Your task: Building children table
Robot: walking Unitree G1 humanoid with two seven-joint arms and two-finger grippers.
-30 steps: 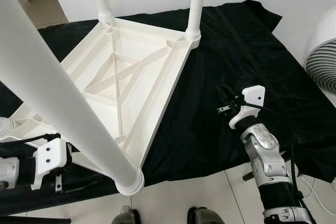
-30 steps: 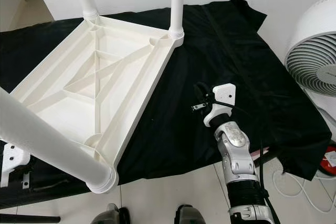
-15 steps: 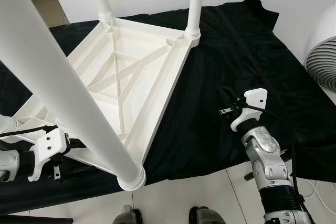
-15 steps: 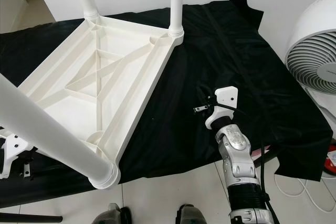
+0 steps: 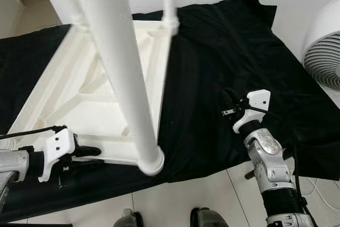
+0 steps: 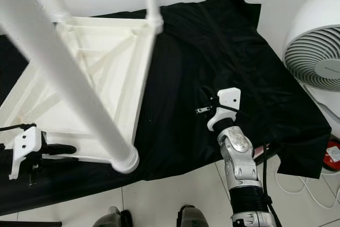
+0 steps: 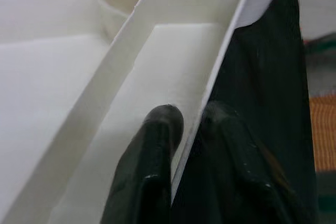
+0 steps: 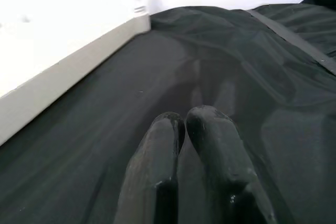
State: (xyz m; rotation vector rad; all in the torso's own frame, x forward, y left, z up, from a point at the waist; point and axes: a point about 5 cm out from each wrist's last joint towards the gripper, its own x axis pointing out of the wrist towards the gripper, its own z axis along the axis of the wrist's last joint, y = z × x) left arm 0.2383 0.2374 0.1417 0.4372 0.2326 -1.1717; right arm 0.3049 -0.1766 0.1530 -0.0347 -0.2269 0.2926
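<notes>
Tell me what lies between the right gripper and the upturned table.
Only black cloth between the right gripper and the table, seen in both eye views.

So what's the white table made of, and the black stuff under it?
The upside-down table looks like moulded plastic: smooth, matte white, with thin ribs crossing its underside and a thin rim, which the left gripper is pinching. Its round legs look the same. The black sheet looks like soft cloth, since it wrinkles, folds and hangs limp over the edge.

silver jointed arms | white wrist brackets | black pincer fingers (image 8: 210, 145) | black cables | dark shoes
</notes>
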